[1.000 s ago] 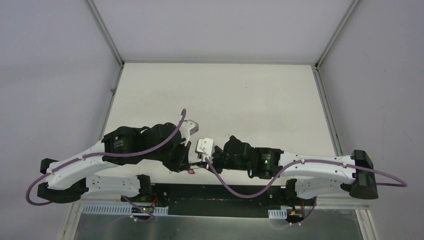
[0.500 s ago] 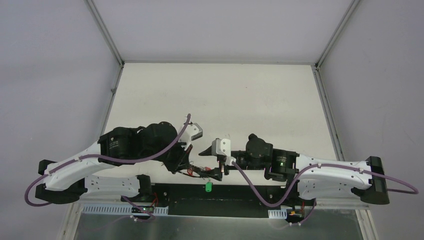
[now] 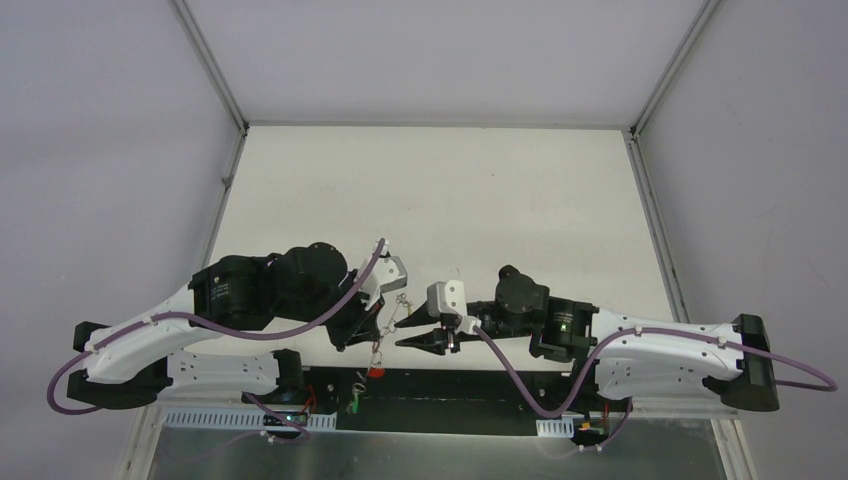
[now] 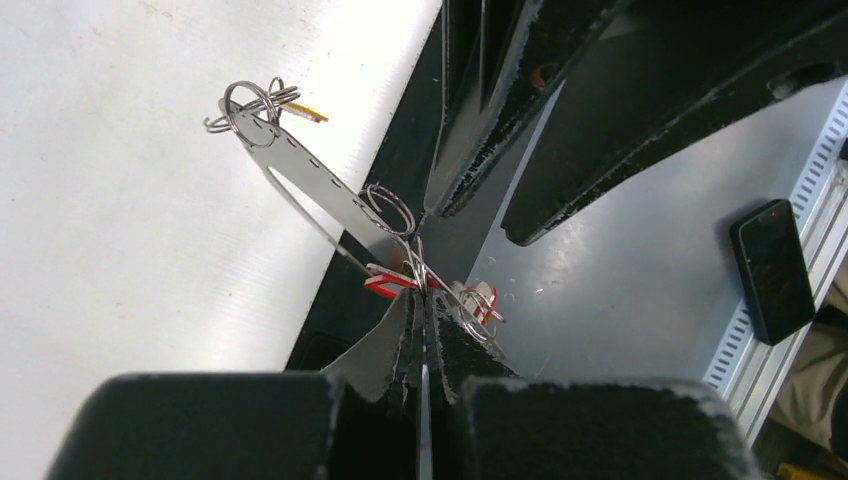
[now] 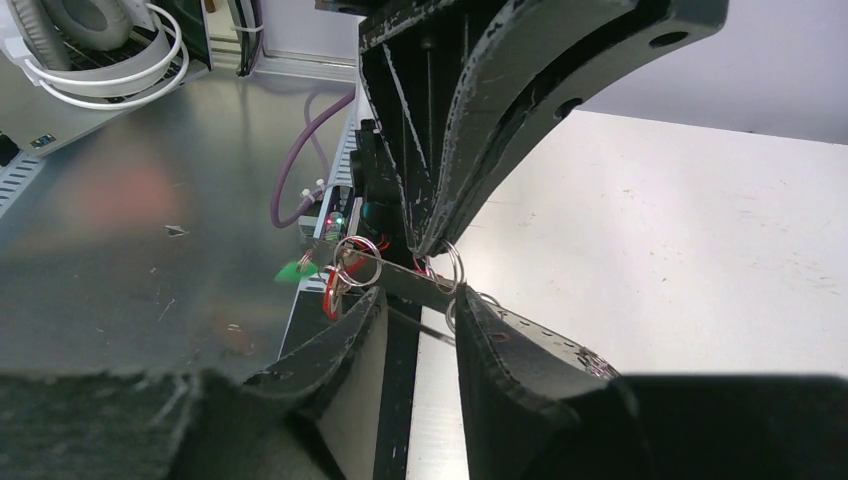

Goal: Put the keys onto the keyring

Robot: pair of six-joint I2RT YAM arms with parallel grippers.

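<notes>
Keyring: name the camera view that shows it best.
Left wrist: the keyring juts clearly from the shut left gripper. Right wrist shows a good stretch too, partly hidden by the fingers; top external, the ring and keys, but small.

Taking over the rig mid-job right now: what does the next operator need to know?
Left hand: shut on the large thin grey metal keyring, held over the white table at its near edge.
Right hand: open, tips beside the ring, holding nothing.
Keys: red-tagged key, yellow-tagged key and green-tagged key seem to hang from the ring.
Done: those three look threaded.
Left: no loose keys in view; confirm the count.
</notes>
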